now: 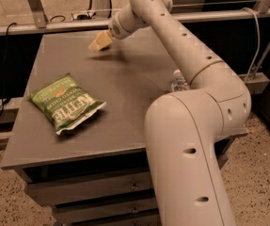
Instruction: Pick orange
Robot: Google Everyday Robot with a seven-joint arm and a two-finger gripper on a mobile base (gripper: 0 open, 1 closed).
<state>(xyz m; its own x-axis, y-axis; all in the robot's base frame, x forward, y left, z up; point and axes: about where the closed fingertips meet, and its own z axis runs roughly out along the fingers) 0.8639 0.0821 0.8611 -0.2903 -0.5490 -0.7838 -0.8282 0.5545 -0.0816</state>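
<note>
A bit of the orange shows in the camera view; the rest is hidden. My gripper (99,42) is at the end of the long white arm (181,46). It hangs low over the far part of the grey table (130,84), near the back edge. The bit of orange shows just behind its fingers. A green chip bag (67,102) lies flat on the table's left side, well in front of the gripper.
A clear plastic bottle (178,81) stands at the table's right, partly hidden behind the arm. The arm's thick lower link (186,164) fills the front right. Drawers (92,192) sit under the tabletop. A metal rail (54,27) runs behind the table.
</note>
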